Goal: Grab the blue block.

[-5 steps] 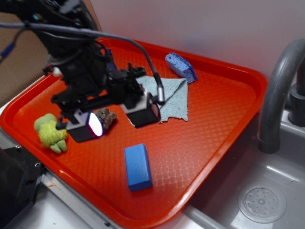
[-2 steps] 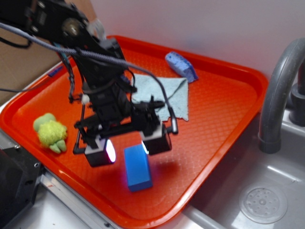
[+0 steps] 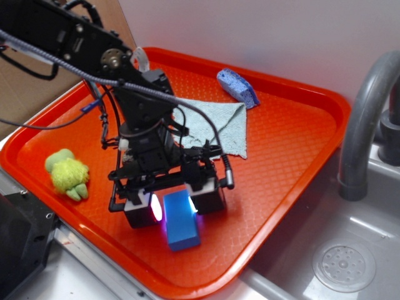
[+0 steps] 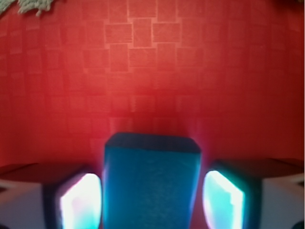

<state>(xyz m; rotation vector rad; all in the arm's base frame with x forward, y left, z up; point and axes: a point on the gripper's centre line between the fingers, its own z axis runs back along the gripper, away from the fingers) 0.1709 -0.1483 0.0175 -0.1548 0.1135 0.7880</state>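
The blue block (image 3: 182, 220) lies flat on the red tray (image 3: 281, 150) near its front edge. My gripper (image 3: 177, 203) is lowered over the block's far end, open, with one glowing pad on each side of it. In the wrist view the blue block (image 4: 151, 183) fills the space between the two lit pads (image 4: 80, 200), and a narrow gap shows on each side. The jaws straddle the block without squeezing it. My gripper (image 4: 151, 200) sits close to the tray surface.
A green plush toy (image 3: 67, 173) lies at the tray's left. A pale teal cloth (image 3: 222, 125) lies behind the arm, and a speckled blue sponge (image 3: 238, 87) sits at the far rim. A grey faucet (image 3: 369, 119) and sink (image 3: 344, 262) are to the right.
The gripper has moved almost straight down to the blue block, ending with its open pads on either side of it. The block has not moved.
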